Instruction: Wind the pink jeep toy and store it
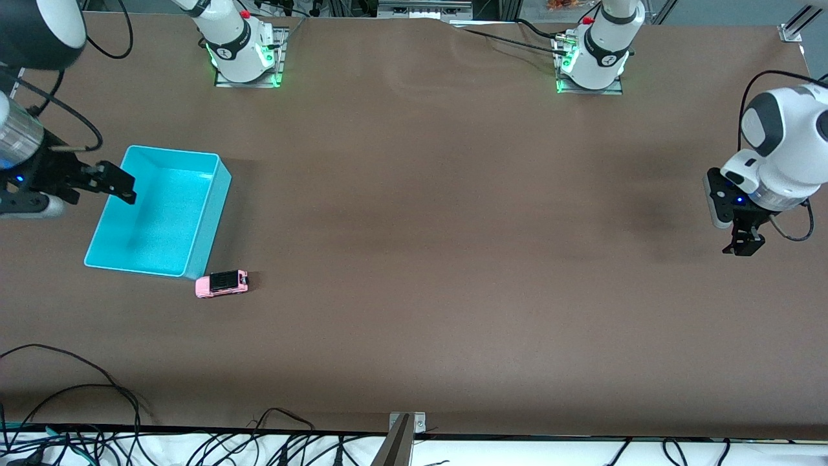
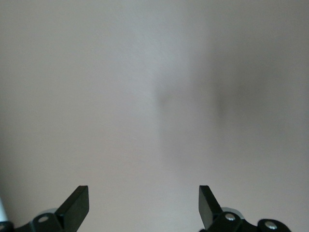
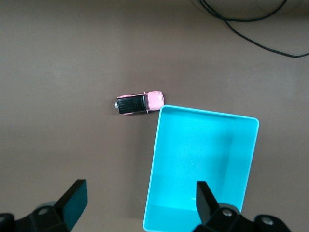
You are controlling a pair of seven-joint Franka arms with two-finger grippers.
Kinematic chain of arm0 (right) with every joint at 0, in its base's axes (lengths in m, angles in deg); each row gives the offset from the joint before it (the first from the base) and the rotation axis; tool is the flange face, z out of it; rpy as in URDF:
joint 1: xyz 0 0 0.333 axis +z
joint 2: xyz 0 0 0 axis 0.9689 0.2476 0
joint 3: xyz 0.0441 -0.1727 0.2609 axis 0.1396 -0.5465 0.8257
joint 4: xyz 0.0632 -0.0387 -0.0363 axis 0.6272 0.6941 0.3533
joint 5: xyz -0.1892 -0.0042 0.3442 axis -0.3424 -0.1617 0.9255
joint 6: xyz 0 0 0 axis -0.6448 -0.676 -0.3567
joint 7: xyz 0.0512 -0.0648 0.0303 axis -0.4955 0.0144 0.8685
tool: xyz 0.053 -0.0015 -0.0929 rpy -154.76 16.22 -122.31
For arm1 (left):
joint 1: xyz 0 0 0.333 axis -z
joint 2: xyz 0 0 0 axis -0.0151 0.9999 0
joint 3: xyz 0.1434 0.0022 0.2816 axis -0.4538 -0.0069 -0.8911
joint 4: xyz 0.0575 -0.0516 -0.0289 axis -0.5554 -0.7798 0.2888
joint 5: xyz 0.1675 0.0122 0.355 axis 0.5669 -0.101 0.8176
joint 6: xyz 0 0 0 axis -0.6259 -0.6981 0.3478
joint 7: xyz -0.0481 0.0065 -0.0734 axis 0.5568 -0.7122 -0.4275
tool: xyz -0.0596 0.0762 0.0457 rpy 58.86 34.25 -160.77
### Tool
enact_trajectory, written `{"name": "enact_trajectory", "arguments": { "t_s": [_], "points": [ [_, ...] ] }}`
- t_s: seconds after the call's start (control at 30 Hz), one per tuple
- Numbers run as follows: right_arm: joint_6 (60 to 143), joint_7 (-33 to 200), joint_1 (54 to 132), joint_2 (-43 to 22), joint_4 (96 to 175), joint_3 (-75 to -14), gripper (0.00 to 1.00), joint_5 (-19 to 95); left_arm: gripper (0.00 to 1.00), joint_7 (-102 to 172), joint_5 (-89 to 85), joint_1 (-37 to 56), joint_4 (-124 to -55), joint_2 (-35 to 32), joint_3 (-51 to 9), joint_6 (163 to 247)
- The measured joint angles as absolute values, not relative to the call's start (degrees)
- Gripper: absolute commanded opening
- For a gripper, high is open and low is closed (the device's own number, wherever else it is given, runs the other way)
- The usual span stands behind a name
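Tiny boxy pink jeep toy [image 1: 221, 283] beside the turquoise plastic bin [image 1: 194, 252] under the right end effector [image 1: 110, 182]; both it and the left end effector [image 1: 744, 244] gape wide, empty.

Turquoise bin [image 1: 158, 213] on brown table [image 1: 453, 259].

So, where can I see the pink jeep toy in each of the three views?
Front view: the pink jeep toy sits on the table, just nearer the camera than the turquoise bin's corner.
Left wrist view: not in it; only bare table shows.
Right wrist view: the jeep lies beside the bin's corner.
Shared landmark: the turquoise bin, in the front and right wrist views.
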State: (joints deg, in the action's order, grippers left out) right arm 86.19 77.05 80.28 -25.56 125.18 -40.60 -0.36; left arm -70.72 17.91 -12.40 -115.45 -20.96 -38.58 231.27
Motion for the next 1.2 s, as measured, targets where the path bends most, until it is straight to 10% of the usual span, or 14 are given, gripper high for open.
{"name": "enact_trajectory", "arguments": {
  "t_s": [0.9, 1.2],
  "points": [
    [101.41, 133.71, 81.05, -8.11, 125.65, -39.60, 1.00, -0.36, 1.00, -69.71, 13.85, -5.63, -120.07, -35.91, -38.65, 229.15],
    [107.13, 140.28, 82.00, -0.03, 125.91, -39.51, 1.00, -0.36, 1.00, -46.85, 9.58, -5.47, -113.21, -37.21, -40.09, 214.15]
  ]
}}
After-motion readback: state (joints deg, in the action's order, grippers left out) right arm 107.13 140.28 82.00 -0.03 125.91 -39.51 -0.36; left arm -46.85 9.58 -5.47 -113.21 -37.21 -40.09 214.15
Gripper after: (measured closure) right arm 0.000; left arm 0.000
